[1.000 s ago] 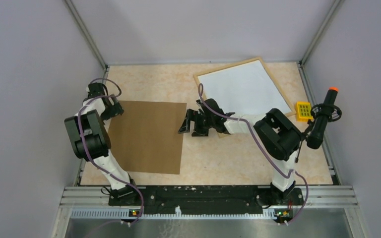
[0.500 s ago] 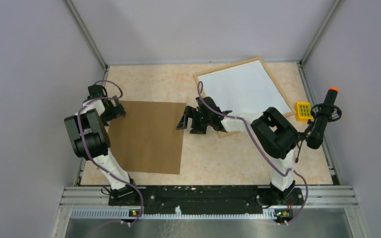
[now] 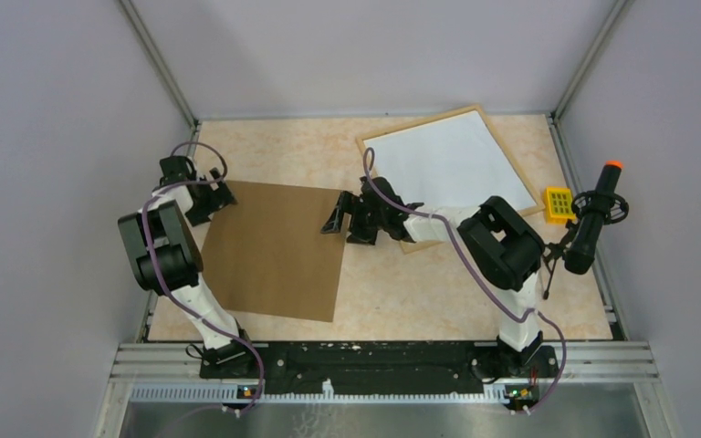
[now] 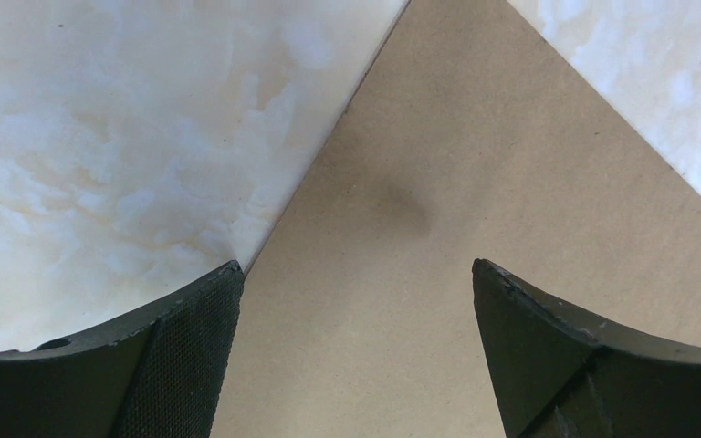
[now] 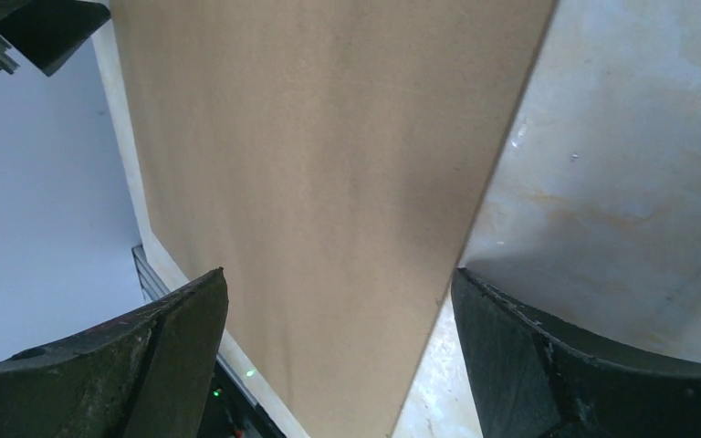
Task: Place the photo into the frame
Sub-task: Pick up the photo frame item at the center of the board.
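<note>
The frame [image 3: 417, 122], thin light wood, lies at the back right with a white sheet [image 3: 447, 164] filling it. The photo's orange and blue-grey print shows in no view. A plain brown backing board [image 3: 274, 251] lies flat left of centre. My left gripper [image 3: 222, 194] is open at the board's far-left corner; in the left wrist view [image 4: 356, 265] that corner [image 4: 438, 182] runs between the two fingers. My right gripper [image 3: 333, 224] is open at the board's far-right corner; the right wrist view [image 5: 338, 272] shows the board [image 5: 329, 164] between its fingers.
A small yellow keypad-like block [image 3: 559, 203] sits right of the frame. A black tool with an orange tip [image 3: 593, 219] stands at the right edge. Grey walls close in the table on three sides.
My right gripper has moved slightly left at the board's far-right corner. My left gripper has moved right onto the far-left corner. The board's far edge has shifted slightly.
</note>
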Controlling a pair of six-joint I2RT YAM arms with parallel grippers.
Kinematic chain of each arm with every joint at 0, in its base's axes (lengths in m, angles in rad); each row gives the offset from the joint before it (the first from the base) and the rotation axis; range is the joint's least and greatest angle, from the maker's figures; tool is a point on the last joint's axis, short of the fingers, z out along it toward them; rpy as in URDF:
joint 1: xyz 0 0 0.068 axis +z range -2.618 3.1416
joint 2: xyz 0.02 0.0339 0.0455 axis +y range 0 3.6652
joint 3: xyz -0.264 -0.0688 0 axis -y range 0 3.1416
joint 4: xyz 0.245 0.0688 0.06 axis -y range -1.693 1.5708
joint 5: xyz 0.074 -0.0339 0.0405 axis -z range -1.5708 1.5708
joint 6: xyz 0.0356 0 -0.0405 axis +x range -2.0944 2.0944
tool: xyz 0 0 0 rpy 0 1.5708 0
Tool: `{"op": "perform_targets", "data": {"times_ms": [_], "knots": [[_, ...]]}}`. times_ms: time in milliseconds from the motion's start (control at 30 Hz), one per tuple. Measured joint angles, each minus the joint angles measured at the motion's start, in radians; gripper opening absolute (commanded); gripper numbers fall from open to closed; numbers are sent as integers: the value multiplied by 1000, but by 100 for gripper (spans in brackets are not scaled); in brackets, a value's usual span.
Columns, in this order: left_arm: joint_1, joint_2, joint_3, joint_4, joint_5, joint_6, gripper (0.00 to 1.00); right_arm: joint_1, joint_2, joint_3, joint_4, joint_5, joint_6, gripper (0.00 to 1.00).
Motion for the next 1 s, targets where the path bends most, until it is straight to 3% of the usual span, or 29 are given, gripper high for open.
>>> {"op": "perform_targets", "data": {"times_ms": [533, 800, 1000], "knots": [[27, -59, -128, 178, 108, -64, 98, 9, -10, 6, 10, 40, 82, 86], [27, -99, -214, 277, 190, -87, 98, 0, -156, 3, -78, 101, 64, 87], [-60, -120, -244, 292, 215, -162, 98, -85, -301, -84, -52, 120, 59, 88]]}}
